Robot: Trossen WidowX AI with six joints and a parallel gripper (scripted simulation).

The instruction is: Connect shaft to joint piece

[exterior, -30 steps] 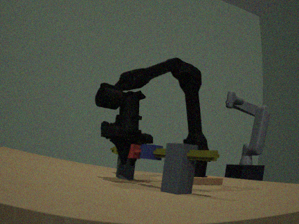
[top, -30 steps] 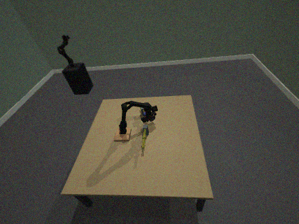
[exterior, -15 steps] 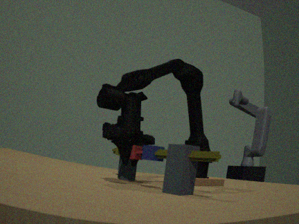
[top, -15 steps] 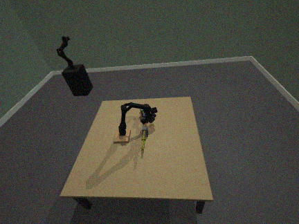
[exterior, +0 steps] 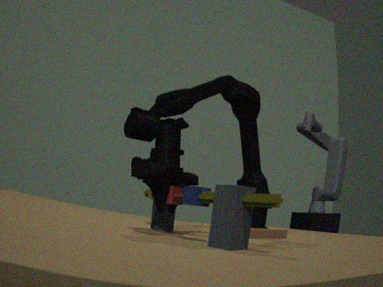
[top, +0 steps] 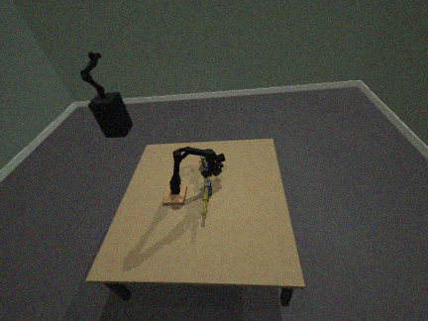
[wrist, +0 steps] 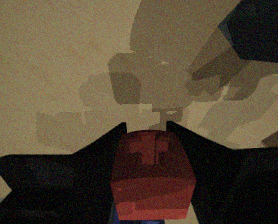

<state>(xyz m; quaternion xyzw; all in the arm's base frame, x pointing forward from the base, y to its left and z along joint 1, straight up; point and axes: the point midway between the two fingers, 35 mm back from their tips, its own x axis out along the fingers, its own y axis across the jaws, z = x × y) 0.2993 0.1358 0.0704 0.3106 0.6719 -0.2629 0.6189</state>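
The red square joint piece [wrist: 153, 187] [exterior: 174, 195] sits between the fingers of my gripper [wrist: 146, 125], which is shut on it. The blue hinge part [exterior: 193, 196] [wrist: 140, 221] joins it to the fixed yellow shaft [exterior: 263, 199], held in a grey block [exterior: 230, 217]. The second yellow shaft [top: 205, 203] [exterior: 149, 194] runs through the other grey block [top: 208, 185] [exterior: 162, 219], beyond the gripper in the exterior view. Whether the opening lines up with the second shaft cannot be told. The fingers hide part of the joint piece.
The arm's base stands on a small wooden plate [top: 173, 201] [exterior: 270, 234] on the table [top: 248, 246]. Another arm [top: 92, 79] [exterior: 334, 168] stands on a dark pedestal [top: 111, 115] away from the table. Shadows cross the tabletop. A dark shape [wrist: 255, 32] fills the wrist view's top right corner.
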